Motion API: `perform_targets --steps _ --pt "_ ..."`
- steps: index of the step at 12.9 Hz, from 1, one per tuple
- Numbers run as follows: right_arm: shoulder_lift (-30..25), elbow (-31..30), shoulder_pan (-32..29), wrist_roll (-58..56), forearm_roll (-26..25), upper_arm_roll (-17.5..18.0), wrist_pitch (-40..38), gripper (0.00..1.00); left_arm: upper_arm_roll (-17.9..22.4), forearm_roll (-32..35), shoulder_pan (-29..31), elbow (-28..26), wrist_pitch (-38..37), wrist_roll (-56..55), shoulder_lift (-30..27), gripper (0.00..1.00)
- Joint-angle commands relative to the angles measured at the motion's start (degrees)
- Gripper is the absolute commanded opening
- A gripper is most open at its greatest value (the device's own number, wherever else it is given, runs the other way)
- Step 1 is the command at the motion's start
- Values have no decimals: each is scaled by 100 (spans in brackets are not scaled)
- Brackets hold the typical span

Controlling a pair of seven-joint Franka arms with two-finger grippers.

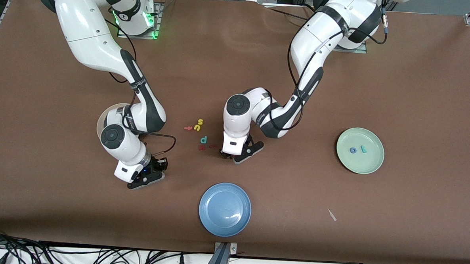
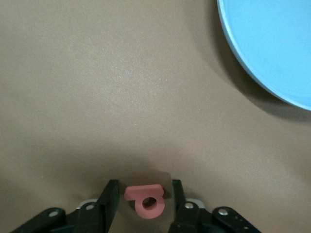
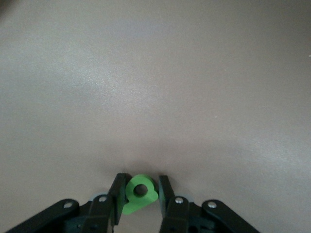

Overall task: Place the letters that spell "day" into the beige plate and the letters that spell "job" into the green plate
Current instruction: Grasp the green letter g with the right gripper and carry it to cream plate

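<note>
My right gripper [image 3: 142,177] is down at the table near the beige plate [image 1: 101,120], shut on a green rounded letter [image 3: 136,201]. My right arm covers most of that plate. My left gripper [image 2: 144,184] stands open at table level around the salmon-red "b" [image 2: 141,192], with a gap on each side. In the front view the left gripper [image 1: 234,155] sits beside the loose letters. The right gripper [image 1: 148,175] is toward the right arm's end. The green plate [image 1: 370,163] holds the blue "o" [image 1: 353,150] and the teal "j" [image 1: 363,148].
A blue plate [image 1: 225,209] lies near the table's front edge, close to the left gripper. Loose letters lie between the arms: a yellow "s" [image 1: 198,125], a pink-red "t" [image 1: 188,127], a teal "d" [image 1: 203,139] and a dark red "m" [image 1: 201,147].
</note>
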Motion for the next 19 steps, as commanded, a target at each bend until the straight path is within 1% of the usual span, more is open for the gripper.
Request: perform_targets --steps 1,2,5,7,9,11,12,13,15,17,18,19 --pt "-15 -55 -24 -212 68 -13 54 32 72 -119 -28 201 -9 93 128 42" --pt "-24 -72 -25 -221 60 -13 37 32 72 -119 -27 192 -9 101 119 42" --pt "-313 -352 -77 -257 42 -13 -103 32 72 -119 -27 192 -9 101 119 42" --pt "-707 -799 -173 -301 42 -13 -166 32 63 -119 -10 192 -9 102 102 42" --pt "-1287 -1396 -244 -335 42 -13 -270 32 46 -154 69 192 -44 102 6 42" --pt "-1928 -2107 -384 -440 42 -5 -543 32 37 -399 192 157 -70 232 -248 41" --pt "-2271 -2572 -463 -528 42 -4 -561 32 45 -626 201 140 -105 381 -346 41" --pt "-2605 -3012 -560 -668 33 4 -553 32 54 -768 210 139 -157 496 -347 41" --pt "-3203 -3777 -779 -871 33 13 -544 34 63 -752 158 87 -158 515 -268 41" --pt "-3687 -4402 -920 -942 33 31 -544 42 63 -761 122 96 -167 515 -180 41" --pt "-3828 -4597 -938 -942 33 31 -544 60 63 -761 70 87 -167 515 -153 41" --pt "-3882 -4668 -982 -942 42 31 -552 70 63 -752 52 87 -167 515 -127 41"
